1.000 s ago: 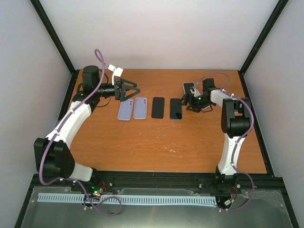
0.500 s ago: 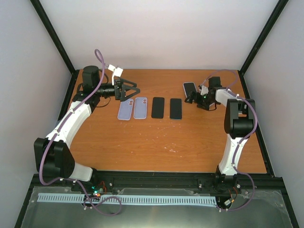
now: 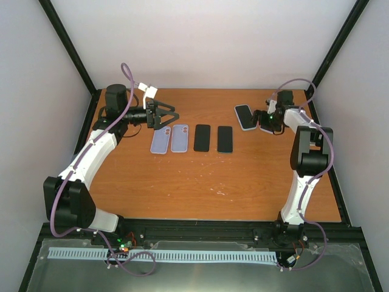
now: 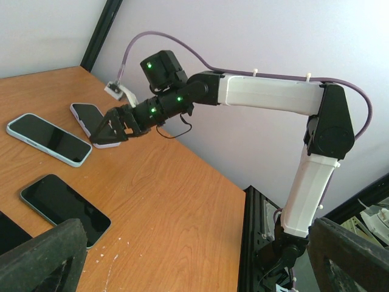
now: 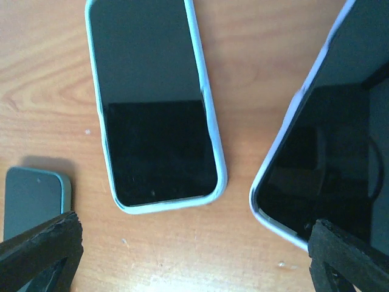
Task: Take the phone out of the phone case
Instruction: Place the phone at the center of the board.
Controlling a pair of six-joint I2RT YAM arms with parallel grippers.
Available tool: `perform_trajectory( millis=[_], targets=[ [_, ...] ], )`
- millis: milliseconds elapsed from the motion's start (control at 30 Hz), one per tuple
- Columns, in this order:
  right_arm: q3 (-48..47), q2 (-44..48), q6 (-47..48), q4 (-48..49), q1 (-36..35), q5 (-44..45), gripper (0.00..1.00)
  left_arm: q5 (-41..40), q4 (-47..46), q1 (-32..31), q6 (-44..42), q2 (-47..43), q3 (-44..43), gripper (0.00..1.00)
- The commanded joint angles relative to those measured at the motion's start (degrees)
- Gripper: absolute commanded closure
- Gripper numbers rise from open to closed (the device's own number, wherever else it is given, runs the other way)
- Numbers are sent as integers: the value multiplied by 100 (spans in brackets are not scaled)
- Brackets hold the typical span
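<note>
Nearest on the bench (image 3: pixel 182 188) lay a neat row: a lilac case (image 3: pixel 160 142) beside a second lilac case (image 3: pixel 179 138), both open side up, then a black phone (image 3: pixel 202 137) and a second black phone (image 3: pixel 225 139), screens up. I guessed these were finished ones, laid side by side to be out of the way. Just behind the row hung the left fingers (image 3: pixel 167 115), spread wide and holding nothing, as if ready to help. Farther back lay the pale blue cased phone (image 5: pixel 155 103), flat and screen up, and just beside it another cased phone (image 5: pixel 340 140), turned at a slant. The right fingers (image 3: pixel 267 120) hung over that slanted one, spread wide too, with nothing pinched. Whether they touched it I could not tell. Both far phones sat inside their cases, so the job was not done. I thought the right arm was low over them so it could reach an edge to push.
</note>
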State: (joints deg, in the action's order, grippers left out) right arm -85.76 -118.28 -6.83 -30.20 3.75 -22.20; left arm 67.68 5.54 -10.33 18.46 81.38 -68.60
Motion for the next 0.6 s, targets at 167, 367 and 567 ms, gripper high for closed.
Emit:
perform_trajectory(
  millis=[167,367,567],
  targets=[
    [-1304,-616,920,-520,-35,-143,0,80,-153,21,-13,125,-109,0],
    [-1872,-893,1314,-782,-273,264,0,112,-157,22,8,180,-163,0],
    [-2218,-1249,1518,-1038,-464,791,0,130,-158,22,13,159,-165,0]
  ],
)
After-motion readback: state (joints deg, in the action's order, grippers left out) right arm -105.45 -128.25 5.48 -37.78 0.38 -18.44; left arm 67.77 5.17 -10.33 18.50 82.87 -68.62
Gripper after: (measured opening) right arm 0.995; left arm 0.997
